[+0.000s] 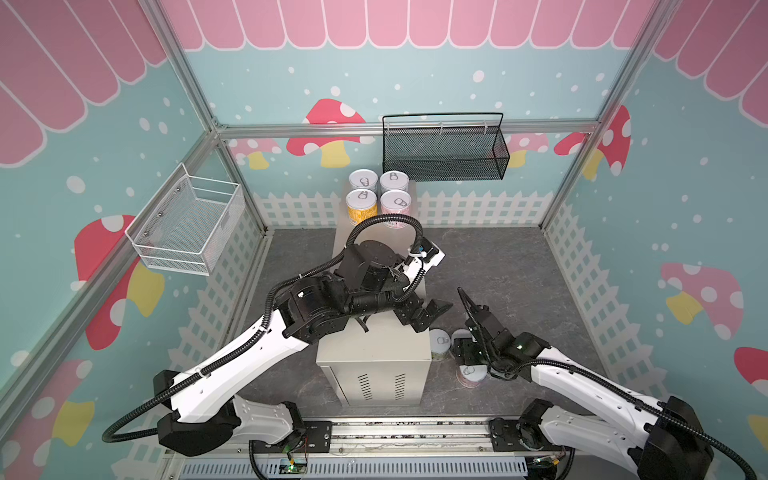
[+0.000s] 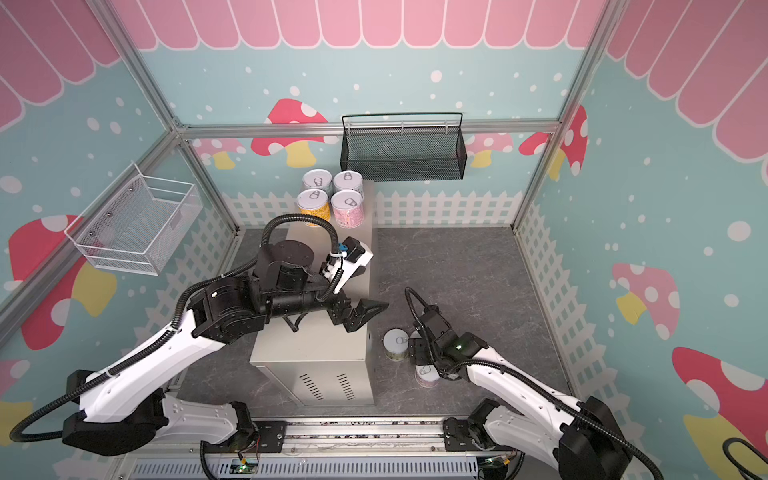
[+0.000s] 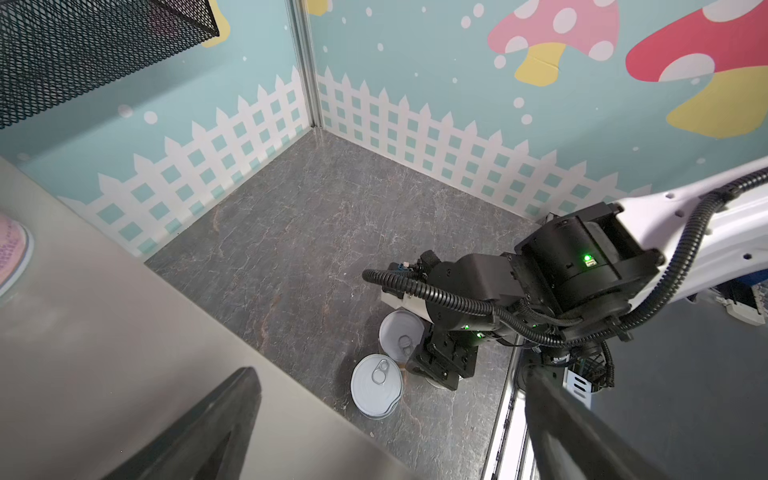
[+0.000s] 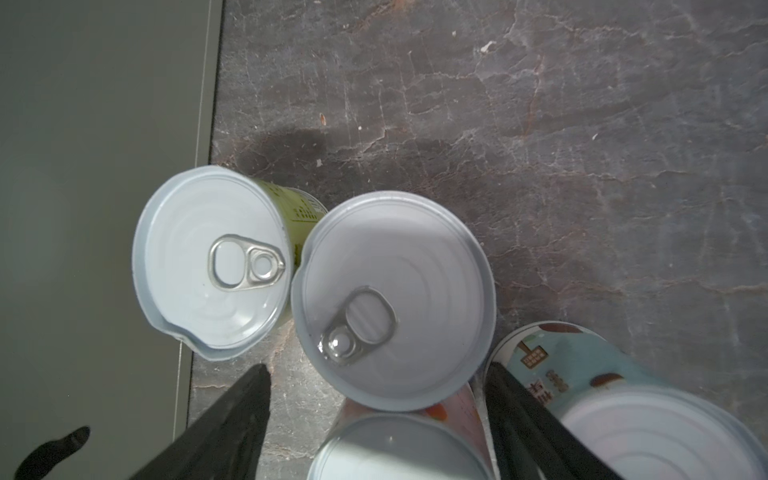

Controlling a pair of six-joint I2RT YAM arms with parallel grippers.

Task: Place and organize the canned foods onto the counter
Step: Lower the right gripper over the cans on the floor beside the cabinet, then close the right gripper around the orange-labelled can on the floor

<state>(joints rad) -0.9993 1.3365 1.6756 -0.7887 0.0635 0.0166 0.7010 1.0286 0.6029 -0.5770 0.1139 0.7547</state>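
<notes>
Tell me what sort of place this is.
Probably a robot test cell dressed as a toy grocery shop. An aluminium frame holds cartoon mushroom-and-fence wall panels, a black mesh basket and a white wire basket hang at the walls, and canned foods stand on the counter.

You're looking at short round cans with white metal pull-tab lids (image 4: 395, 299), which are gleaming smoothly (labels glossy too); the tall beige-grey metal box (image 1: 374, 345) is looking matt, the dark marbled stone-look floor (image 4: 540, 124) faintly shining.
</notes>
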